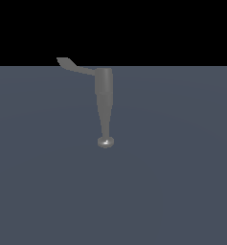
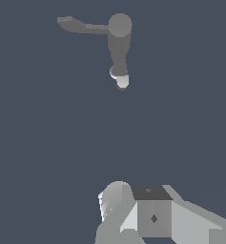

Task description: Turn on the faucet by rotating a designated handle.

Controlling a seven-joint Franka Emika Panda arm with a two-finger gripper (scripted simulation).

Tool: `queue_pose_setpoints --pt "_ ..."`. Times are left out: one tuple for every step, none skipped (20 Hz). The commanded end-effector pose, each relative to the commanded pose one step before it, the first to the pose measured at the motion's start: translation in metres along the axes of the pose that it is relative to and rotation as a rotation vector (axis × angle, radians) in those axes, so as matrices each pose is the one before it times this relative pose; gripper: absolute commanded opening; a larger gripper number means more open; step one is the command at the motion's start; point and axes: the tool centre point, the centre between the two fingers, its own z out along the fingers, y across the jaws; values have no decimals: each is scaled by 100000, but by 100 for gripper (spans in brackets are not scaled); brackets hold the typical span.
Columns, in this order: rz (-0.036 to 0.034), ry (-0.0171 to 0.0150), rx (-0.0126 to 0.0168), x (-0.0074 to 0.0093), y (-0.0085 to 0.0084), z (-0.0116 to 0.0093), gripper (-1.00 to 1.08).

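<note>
You saw only part of your tool (image 2: 155, 214) in the wrist view: blocky, faceted shapes in white and light grey. A darker grey square face at its middle carried a small black diamond mark, with a near-black panel adjoining it. Beside that sat a rounded, pale, shaded lobe. No arm appeared in the exterior view.

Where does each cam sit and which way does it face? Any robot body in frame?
Exterior view: off the arm, mount unknown; faces the faucet, handle branching toward the exterior view's left; no robot body shows.
Wrist view: on the wrist, aimed at the faucet across open floor; the end effector fills the near edge, well apart from the handle; jaw state unclear.
Shared: both views show the faucet and handle.
</note>
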Motion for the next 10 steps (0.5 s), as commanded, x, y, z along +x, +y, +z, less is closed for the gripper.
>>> queue_pose_setpoints --pt "0 0 0 0 1 0 -100" --pt "27 55 -76 9 -9 0 -100" --pt "67 129 -177 43 -7 8 -100" --pt "121 233 -320 61 -23 7 -100" --pt "164 322 -440 87 -31 11 -100" --pt "204 410 -557 110 -39 14 -100" --pt "220 452 -610 121 -44 15 -100" --pt "175 371 -497 97 -37 12 -100" --pt "125 274 -365 72 -27 9 -100" --pt "79 179 -239 46 -18 6 -100"
